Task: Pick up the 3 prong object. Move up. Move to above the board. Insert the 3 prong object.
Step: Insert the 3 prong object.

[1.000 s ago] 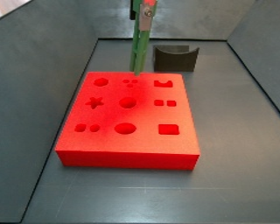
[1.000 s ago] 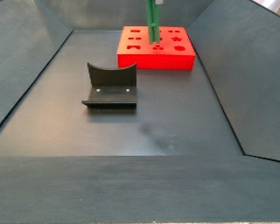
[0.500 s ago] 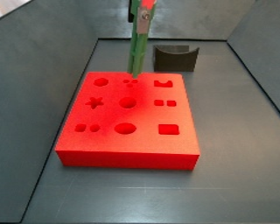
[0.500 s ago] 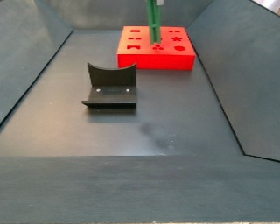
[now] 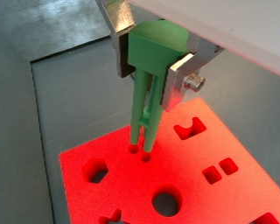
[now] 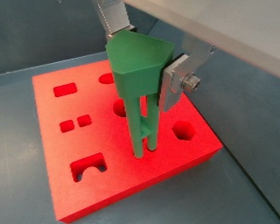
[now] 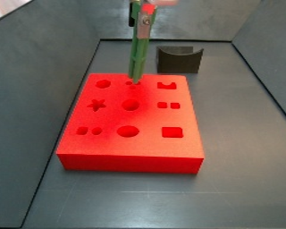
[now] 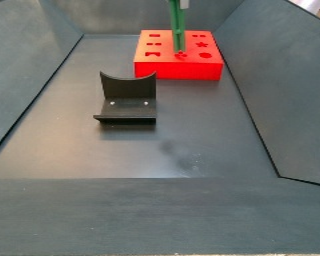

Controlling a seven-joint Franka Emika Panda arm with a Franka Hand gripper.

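The 3 prong object [image 7: 138, 49] is a slender green stick held upright in my gripper [image 7: 143, 11], which is shut on its thick top end. Both wrist views show the silver fingers [image 5: 120, 44] [image 6: 178, 74] clamping the green head [image 5: 157, 54] [image 6: 136, 74]. Its prong tips meet the three small holes near the far edge of the board [image 7: 133, 148]; how deep they sit I cannot tell. The red board also shows in the wrist views [image 5: 129, 182] [image 6: 43, 109] and at the far end in a side view [image 8: 183, 72], with the stick [image 8: 178, 30] standing over it.
The dark grey U-shaped holder [image 7: 179, 60] [image 8: 127, 97] stands empty on the grey floor apart from the board. Sloping grey walls enclose the floor on all sides.
The gripper has moved a little down and sideways with the green stick, bringing the prong tips from just above the board onto the three small holes.
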